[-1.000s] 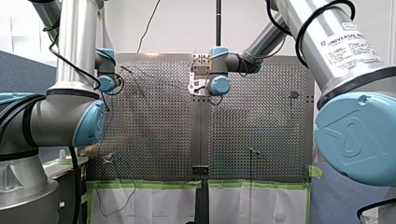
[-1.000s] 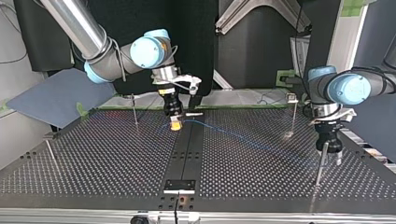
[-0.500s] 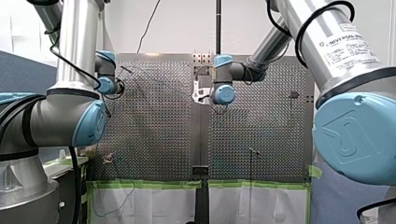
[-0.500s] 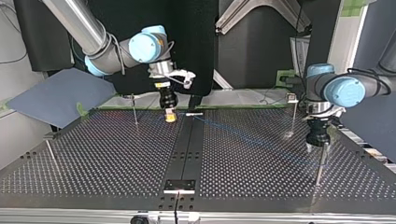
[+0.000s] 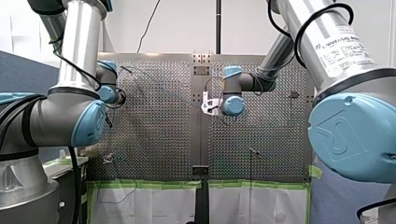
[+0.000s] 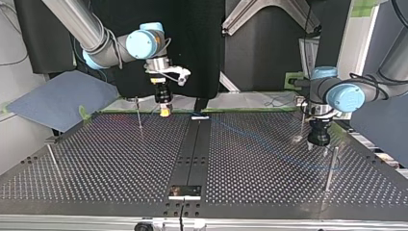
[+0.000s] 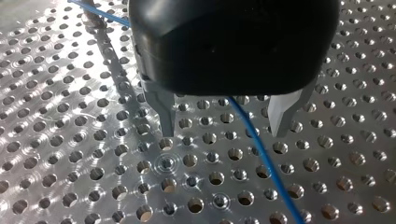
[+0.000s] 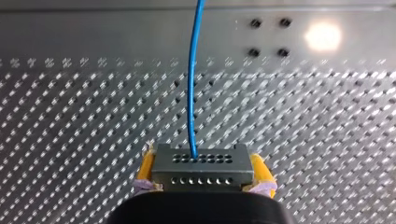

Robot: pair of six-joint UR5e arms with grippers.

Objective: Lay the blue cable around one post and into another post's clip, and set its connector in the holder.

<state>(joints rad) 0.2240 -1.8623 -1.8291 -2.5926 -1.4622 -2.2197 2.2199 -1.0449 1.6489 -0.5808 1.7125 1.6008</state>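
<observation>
My right gripper [image 8: 201, 184] is shut with its yellow pads on a grey connector [image 8: 201, 166]; the blue cable [image 8: 191, 88] runs straight ahead out of it. In the top view this gripper [image 6: 164, 111] hangs at the back left of the centre strip. From there the cable [image 6: 255, 143] trails across the plate toward a post [image 6: 329, 168] at the right. My left gripper [image 7: 224, 133] is open just above the plate, and the cable [image 7: 264, 161] lies loose between its metal fingers [image 7: 166, 116]. In the top view it [image 6: 317, 140] hovers beside a clip-topped post [image 6: 302, 118].
Two more thin posts [image 6: 138, 114] [image 6: 52, 158] stand on the left half of the perforated table [image 6: 96, 163] in the top view. A small black bracket [image 6: 184, 191] sits on the centre strip near the front edge, a small light piece [image 6: 200, 117] at its back end.
My right gripper has carried the connector back and toward the top view's left. My left gripper has drifted from the near right post toward the clip-topped post; its fingers stay open.
</observation>
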